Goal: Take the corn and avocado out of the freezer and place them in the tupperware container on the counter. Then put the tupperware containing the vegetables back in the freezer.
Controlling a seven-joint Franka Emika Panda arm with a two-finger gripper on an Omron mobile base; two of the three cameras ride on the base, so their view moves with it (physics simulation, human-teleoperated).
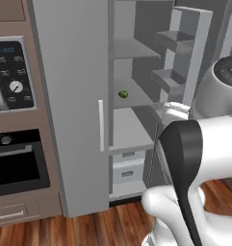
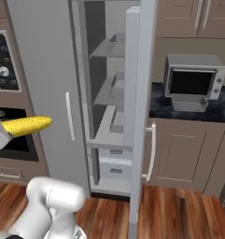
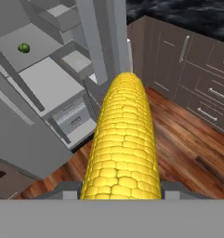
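1. The corn (image 3: 122, 144) is held in the gripper (image 3: 121, 188); in the hand view the yellow cob rises from between the two fingers and points away from the camera.
2. In the right base view the corn (image 2: 26, 125) sticks out to the right from the white hand at the left edge, in front of the closed left door of the freezer (image 2: 39, 70), above the wooden floor (image 2: 179, 210).
3. The avocado (image 1: 122, 94) lies on a grey middle shelf inside the open freezer (image 1: 74, 96), near the left edge of the shelf. In the hand view the avocado (image 3: 23, 48) is small and far, at the upper left.
4. The right freezer door stands open, with its shelves visible.
5. The tupperware container (image 2: 190, 103) sits on the black counter (image 2: 216, 112), just in front of the microwave (image 2: 194, 75), well apart from the gripper.
6. The oven (image 1: 16, 163) is left of the freezer.
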